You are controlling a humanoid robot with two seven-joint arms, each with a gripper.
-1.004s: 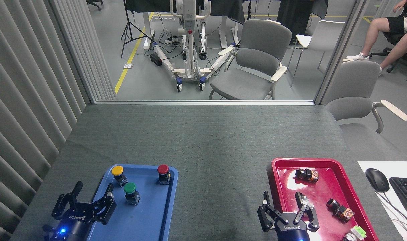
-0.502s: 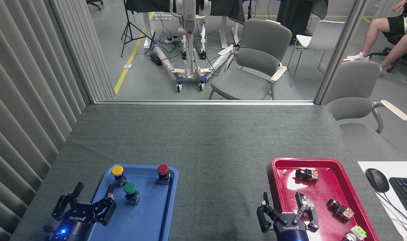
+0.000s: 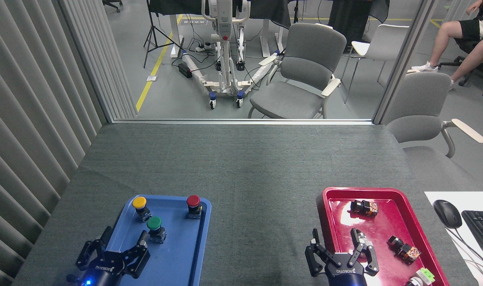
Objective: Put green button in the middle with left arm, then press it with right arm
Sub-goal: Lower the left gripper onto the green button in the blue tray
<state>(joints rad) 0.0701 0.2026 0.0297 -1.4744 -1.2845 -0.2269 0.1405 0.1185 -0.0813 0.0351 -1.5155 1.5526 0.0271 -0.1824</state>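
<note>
Head view shows our left gripper [image 3: 120, 246] low at the near left, over the near end of the blue tray [image 3: 177, 258], with its two black fingers [image 3: 143, 246] spread wide and nothing between them. Just ahead of that gripper, a little to its right, the green button [image 3: 154, 224] stands upright on the tray, close to the nearest fingertip but clear of it. Farther ahead and slightly right of the gripper stands the yellow button [image 3: 139, 203]; ahead and well to its right, near the tray's far right corner, stands the red button [image 3: 193, 201]. All three sit apart from one another.

To the right of our left gripper lies the bare grey cloth of the middle [image 3: 265, 222], between the two trays.

Our right gripper [image 3: 340, 248] hangs at the near right, over the near left part of the red tray [image 3: 328, 194], its fingers also spread wide and holding nothing. Ahead of it and to its right lie several small dark parts [image 3: 364, 207] on the red tray, apart from the fingers. Well to the right of that gripper, past the tray, we see a black mouse [image 3: 447, 213] and the edge of a keyboard [image 3: 481, 226] on a white surface
</note>
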